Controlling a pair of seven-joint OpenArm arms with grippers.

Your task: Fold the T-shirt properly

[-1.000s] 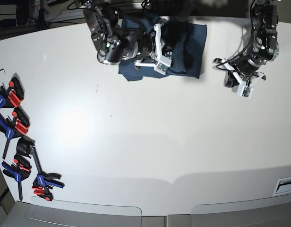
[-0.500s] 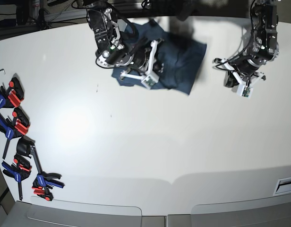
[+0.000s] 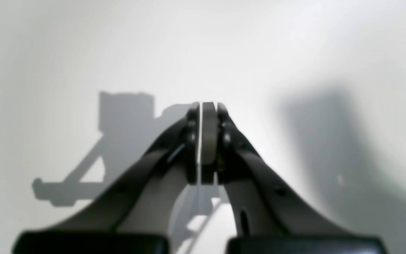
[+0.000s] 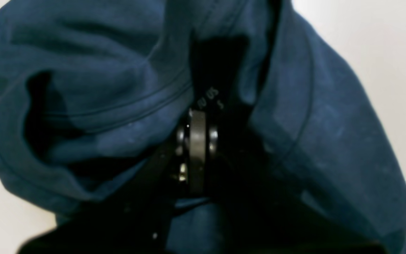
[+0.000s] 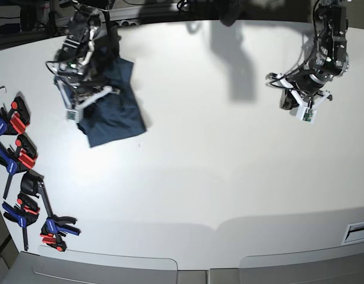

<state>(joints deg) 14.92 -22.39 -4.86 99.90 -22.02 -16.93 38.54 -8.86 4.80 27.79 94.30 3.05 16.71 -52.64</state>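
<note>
The dark navy T-shirt (image 5: 118, 113) is a bunched bundle at the table's back left, part hanging from my right gripper and part lying on the table. My right gripper (image 5: 83, 99) is shut on a fold of the T-shirt (image 4: 118, 88). In the right wrist view the fingertips (image 4: 196, 118) pinch cloth beside the small white neck print (image 4: 210, 98). My left gripper (image 5: 286, 102) is at the back right, far from the shirt. In the left wrist view it (image 3: 203, 106) is shut and empty above the bare white table.
Several blue and red clamps (image 5: 18, 155) lie along the table's left edge. The white table (image 5: 200, 177) stretches between the arms. A slot (image 5: 356, 231) sits at the front right corner. Cables and dark gear line the back edge.
My right arm has swung left with the T-shirt, carrying it from the back middle to the back left of the table. The left arm has not moved.
</note>
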